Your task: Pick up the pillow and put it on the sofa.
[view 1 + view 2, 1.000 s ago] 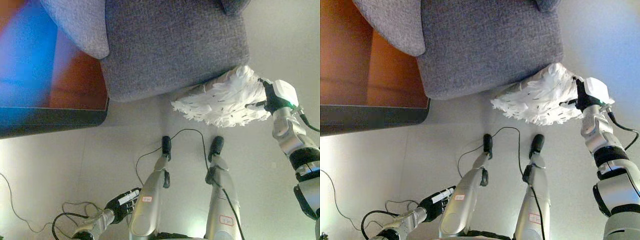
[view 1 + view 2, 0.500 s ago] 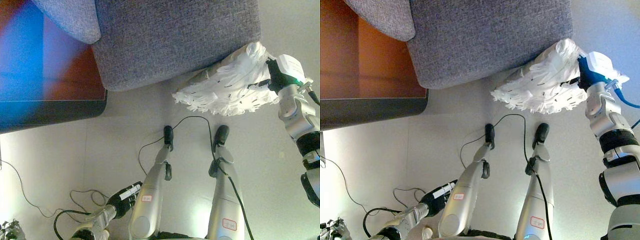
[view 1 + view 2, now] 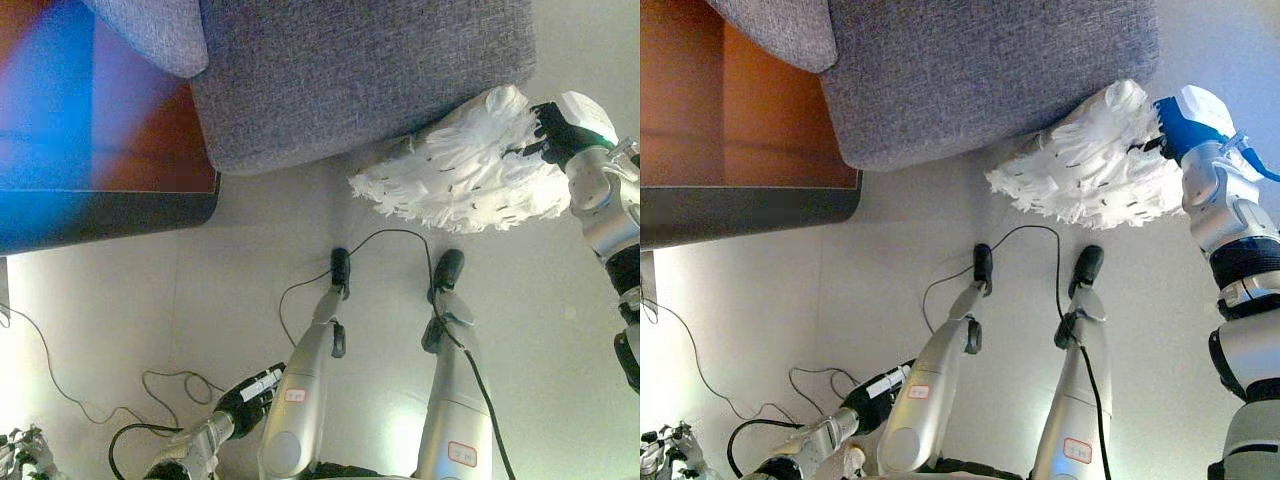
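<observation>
A white shaggy pillow (image 3: 462,168) hangs in the air at the right, just below the front edge of the grey sofa seat (image 3: 350,70). My right hand (image 3: 560,125) is shut on the pillow's right end and holds it up off the floor. The pillow's upper edge is close against the sofa's front right corner. My left hand (image 3: 250,398) hangs low at the bottom left, far from the pillow, fingers loosely curled and holding nothing.
A grey sofa cushion or armrest (image 3: 155,30) shows at the top left. A dark-framed wooden table or panel (image 3: 100,190) lies left of the sofa. Pale floor (image 3: 120,300) spreads below. A small cluttered object (image 3: 20,450) sits at the bottom left corner.
My right hand has carried the pillow a little up and to the right, nearer the sofa's front corner. The view has also shifted slightly. The left hand has stayed low.
</observation>
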